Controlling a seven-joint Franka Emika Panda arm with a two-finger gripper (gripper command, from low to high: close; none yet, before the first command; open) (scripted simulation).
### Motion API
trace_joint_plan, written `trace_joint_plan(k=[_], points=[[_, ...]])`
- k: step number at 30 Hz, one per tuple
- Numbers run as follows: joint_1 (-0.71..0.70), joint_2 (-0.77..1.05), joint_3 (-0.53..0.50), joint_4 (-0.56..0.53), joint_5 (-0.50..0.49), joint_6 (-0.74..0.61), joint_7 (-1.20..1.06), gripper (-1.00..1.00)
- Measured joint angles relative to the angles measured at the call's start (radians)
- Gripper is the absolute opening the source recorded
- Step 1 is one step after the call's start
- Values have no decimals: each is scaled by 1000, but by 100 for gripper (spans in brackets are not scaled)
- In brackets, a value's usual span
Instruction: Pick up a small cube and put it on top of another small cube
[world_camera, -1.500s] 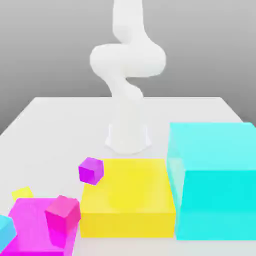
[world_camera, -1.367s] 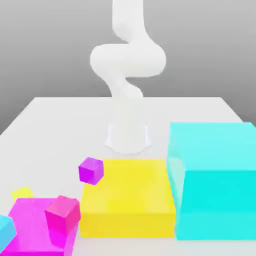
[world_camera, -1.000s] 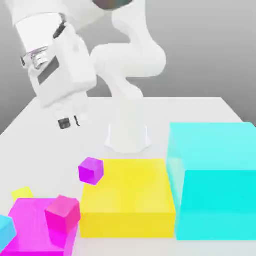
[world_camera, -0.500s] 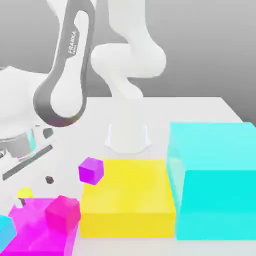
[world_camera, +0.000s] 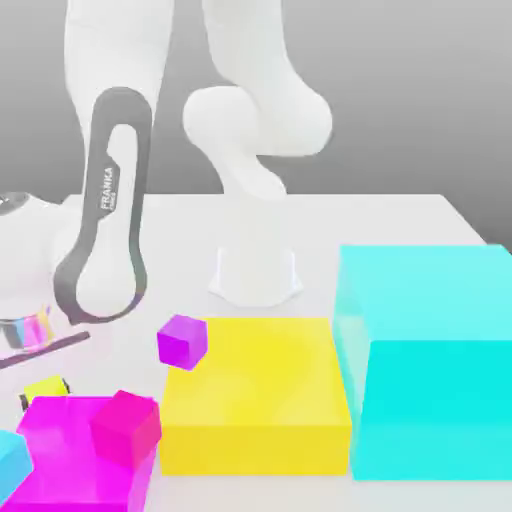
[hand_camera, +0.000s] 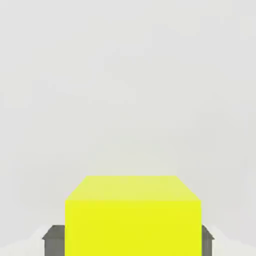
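The small yellow cube rests on the white table at the exterior view's left, just behind a large magenta block. My gripper has come down over it. In the hand view the yellow cube sits squarely between my two grey fingers, which press against its two sides, so the gripper is shut on it. A small purple cube stands to the right of it, at the far left corner of a flat yellow block.
A large flat yellow block sits in the middle front, with a tall cyan block to its right. A magenta block at the front left carries a pink cube. A cyan piece pokes in at the left edge. The arm's base stands behind.
The arm swung in from above and lowered its hand at the left over the small yellow cube. The fingers, wide apart before, have closed against the cube's sides.
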Motion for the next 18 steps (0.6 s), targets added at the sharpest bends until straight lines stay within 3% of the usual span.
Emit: trace_joint_plan(k=[2,10,18], points=[[-4,5,6,1,7,3,-5,-100],[96,-188,-176,-43,-221,-118,132,-100],[136,-174,-133,229,-271,-386,181,-100]])
